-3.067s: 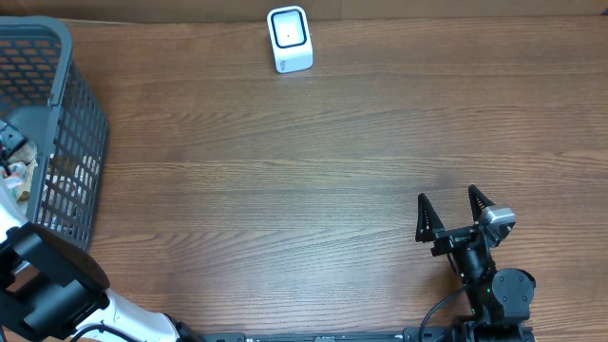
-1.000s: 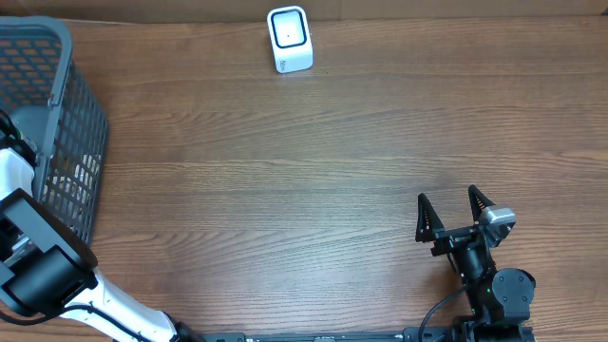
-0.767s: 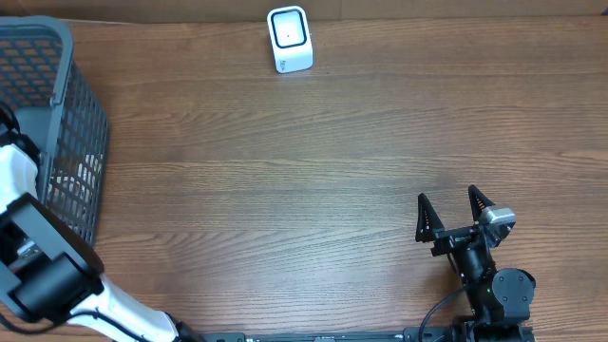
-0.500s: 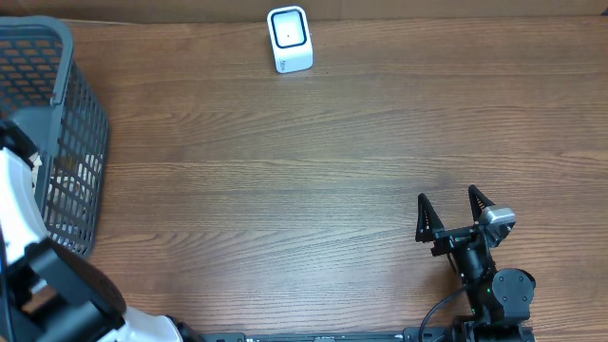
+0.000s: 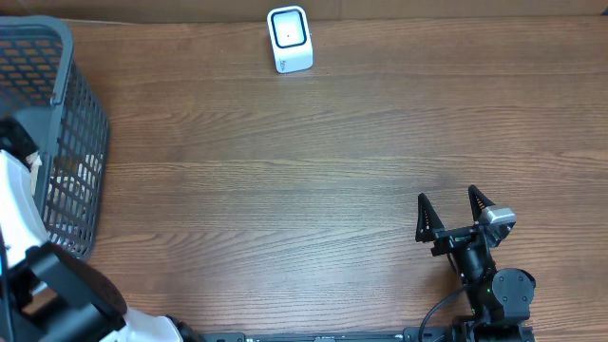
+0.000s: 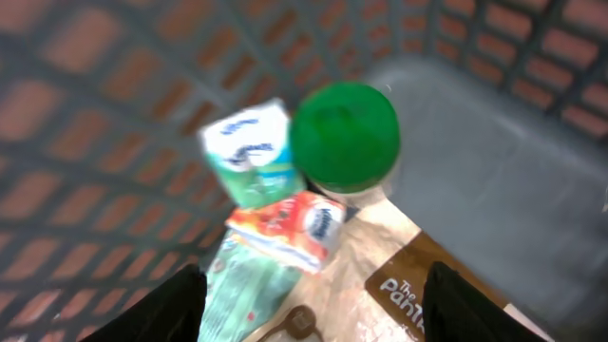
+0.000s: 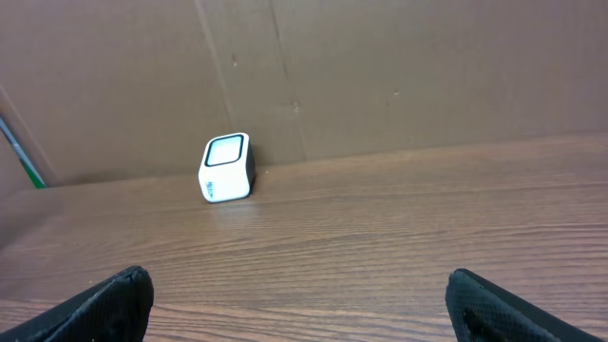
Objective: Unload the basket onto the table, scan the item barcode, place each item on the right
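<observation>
My left gripper (image 6: 313, 290) hangs inside the grey basket (image 5: 84, 114), fingers apart with nothing between them, so it is open and empty. Just below it lies a heap of goods, blurred in the left wrist view; nearest are a brown paper bag (image 6: 418, 280) and a pale green pouch (image 6: 249, 285); on them sits a red and orange packet (image 6: 290, 226), then a small white and teal carton (image 6: 249, 152), and touching that a round green lid (image 6: 344, 133); no barcode shows from here. I judge the carton the best pick: light, stiff enough to keep its shape, to be taken across its narrow sides so a printed face stays free; the pouch looks soft and slippery and would sag. Out above the table (image 5: 285, 190), my right gripper (image 5: 447, 199) is held wide open, holding nothing; farthest, at the back edge, stands the white scanner (image 5: 289, 38), well apart from the basket.
</observation>
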Controlling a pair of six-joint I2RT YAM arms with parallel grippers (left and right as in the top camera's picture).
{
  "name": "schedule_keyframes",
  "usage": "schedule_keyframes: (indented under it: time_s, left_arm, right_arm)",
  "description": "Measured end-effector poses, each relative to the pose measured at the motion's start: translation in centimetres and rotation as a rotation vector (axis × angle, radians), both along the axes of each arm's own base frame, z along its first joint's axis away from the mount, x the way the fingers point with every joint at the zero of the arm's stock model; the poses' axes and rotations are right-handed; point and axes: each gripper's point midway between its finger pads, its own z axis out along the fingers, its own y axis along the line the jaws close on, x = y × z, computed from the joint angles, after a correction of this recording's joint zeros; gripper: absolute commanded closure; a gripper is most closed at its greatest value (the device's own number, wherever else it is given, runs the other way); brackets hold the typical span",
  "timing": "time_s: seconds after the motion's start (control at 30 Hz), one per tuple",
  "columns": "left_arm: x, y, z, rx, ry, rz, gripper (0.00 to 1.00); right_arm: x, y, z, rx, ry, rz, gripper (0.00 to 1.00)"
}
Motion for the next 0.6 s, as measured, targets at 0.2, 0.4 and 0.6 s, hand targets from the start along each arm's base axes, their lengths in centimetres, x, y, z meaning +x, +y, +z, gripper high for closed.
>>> schedule_keyframes:
  time_s: [0.2,0.4,0.6]
  left_arm:
    - [0.1,0.9,-5.2,-0.044,0.136,-0.079,0.48]
    - [-1.2,3.2,-8.4,-0.061,0.197,-0.066,0.44]
    - [-1.2,4.3,-9.9,-0.052,0.221,-0.081,0.44]
  right_arm:
    - [0.0,0.0,0.0,0.000,-0.001,0.000,0.00]
    - [0.0,0.0,0.0,0.000,0.000,0.000,0.00]
    - [0.0,0.0,0.0,0.000,0.000,0.001,0.00]
